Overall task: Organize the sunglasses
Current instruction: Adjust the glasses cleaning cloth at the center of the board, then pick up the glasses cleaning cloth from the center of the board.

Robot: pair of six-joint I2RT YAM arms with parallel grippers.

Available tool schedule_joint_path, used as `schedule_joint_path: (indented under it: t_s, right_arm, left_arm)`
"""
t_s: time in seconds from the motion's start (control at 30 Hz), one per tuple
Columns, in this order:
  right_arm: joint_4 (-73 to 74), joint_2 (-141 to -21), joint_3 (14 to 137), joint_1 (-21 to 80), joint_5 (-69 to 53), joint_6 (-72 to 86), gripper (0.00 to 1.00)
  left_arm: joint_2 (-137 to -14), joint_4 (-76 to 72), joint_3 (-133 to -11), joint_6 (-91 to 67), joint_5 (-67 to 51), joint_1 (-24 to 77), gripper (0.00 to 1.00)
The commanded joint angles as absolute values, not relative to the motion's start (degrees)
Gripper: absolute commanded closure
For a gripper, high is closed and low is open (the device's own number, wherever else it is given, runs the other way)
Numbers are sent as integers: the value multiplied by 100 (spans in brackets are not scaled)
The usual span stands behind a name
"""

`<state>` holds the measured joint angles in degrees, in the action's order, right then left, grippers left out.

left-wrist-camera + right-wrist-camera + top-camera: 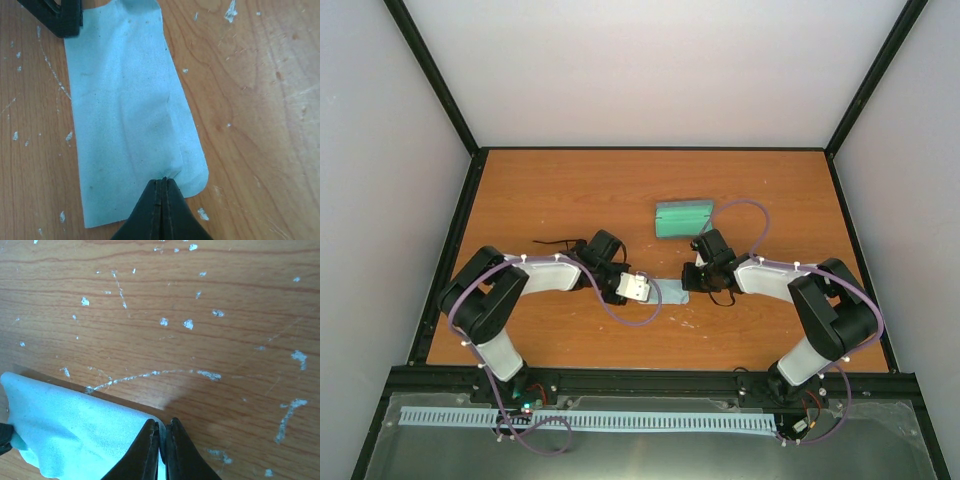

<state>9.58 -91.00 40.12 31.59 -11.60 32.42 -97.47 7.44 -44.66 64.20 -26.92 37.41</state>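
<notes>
Cloth [125, 115] on table [260, 125], opposite ends between closed left and right jaws

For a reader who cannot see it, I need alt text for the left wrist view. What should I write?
The left gripper, shut, pinches the near edge of a pale blue cloth spread on a scratched wooden table. The black tip of the right gripper sits on the cloth's far left corner.

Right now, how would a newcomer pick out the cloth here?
On the wooden table, look at its middle, just nearer than the green-lined case. The cloth lies there, pinched at opposite ends by the left pincer and right pincer. It alone is thin and pale blue.
</notes>
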Motion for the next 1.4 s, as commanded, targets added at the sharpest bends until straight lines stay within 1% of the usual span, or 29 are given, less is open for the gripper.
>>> schedule_joint_path:
  t_s: [0.0,0.33,0.7,0.77,0.8,0.87,0.97,1.07,1.2,1.27,1.37]
  right_arm:
    - [1503,-9382,3796,3204,-1083,3227,92]
    - [1442,-9478,3792,3208,-1137,3217,92]
    - [1446,-9596,3862,3208,-1183,3166,92]
    - [1462,-9614,3882,3208,-1179,3151,92]
    - [1478,-9615,3884,3208,-1168,3147,92]
    - [1485,-9612,3893,3207,-1156,3141,92]
    - [1502,-9593,3885,3207,-1149,3143,91]
    - [1536,-9454,3868,3208,-1076,3139,84]
    - [1690,-9157,3895,3208,-874,3084,74]
    - [1786,-9047,3938,3208,-777,3019,72]
    - [1913,-9048,4025,3208,-706,2908,70]
  left_arm:
    - [-9455,1137,-4509,6322,-2951,3791,100]
    - [-9448,1298,-4462,6108,-3170,3811,99]
    - [-9441,1306,-4103,6060,-3064,3892,97]
    - [-9439,1277,-4108,6016,-3034,3891,92]
    - [-9422,1264,-4112,5994,-3029,3893,86]
    - [-9339,1195,-4103,5891,-2997,3892,71]
    - [-9134,972,-4054,5643,-2963,3877,59]
    - [-9014,720,-4243,5024,-3193,3686,58]
    - [-9077,771,-4825,4041,-3995,2976,57]
    - [-9141,695,-5040,3668,-4046,2740,58]
    - [-9319,665,-5286,3380,-3743,2681,61]
